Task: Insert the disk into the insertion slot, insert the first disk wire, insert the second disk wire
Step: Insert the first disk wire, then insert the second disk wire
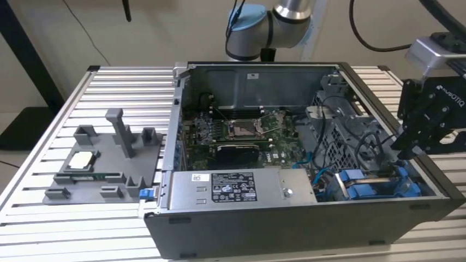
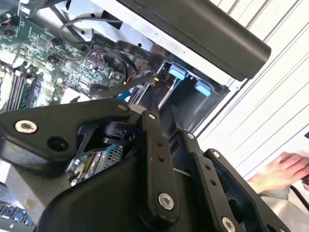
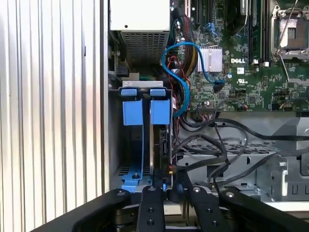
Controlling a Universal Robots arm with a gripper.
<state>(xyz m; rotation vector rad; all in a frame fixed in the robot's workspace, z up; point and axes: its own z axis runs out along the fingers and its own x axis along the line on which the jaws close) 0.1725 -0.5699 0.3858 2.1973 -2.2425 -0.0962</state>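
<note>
The disk (image 3: pixel 155 150) stands on edge in the drive bay of the open computer case, and the bright blue tab of its carrier (image 3: pixel 160 112) shows at its inner end. Beside it is a second blue carrier (image 3: pixel 133 112). In the exterior view the blue bay with the disk (image 1: pixel 375 183) lies at the case's front right corner. My black gripper (image 1: pixel 404 155) hangs just above the bay's outer end. In the first wrist view my gripper (image 3: pixel 170 191) is at the disk's rear end, where black wires (image 3: pixel 207 154) lead in. A red and yellow wire end (image 2: pixel 154 79) lies close to my gripper (image 2: pixel 164 116).
A grey labelled power-supply box (image 1: pixel 240 188) sits along the case's front wall. The motherboard (image 1: pixel 240 134) fills the middle and a blue cable (image 3: pixel 178 77) loops over it. A grey fixture (image 1: pixel 102 164) rests on the slatted table at the exterior view's left. A person's hand (image 2: pixel 285 171) is beside the case.
</note>
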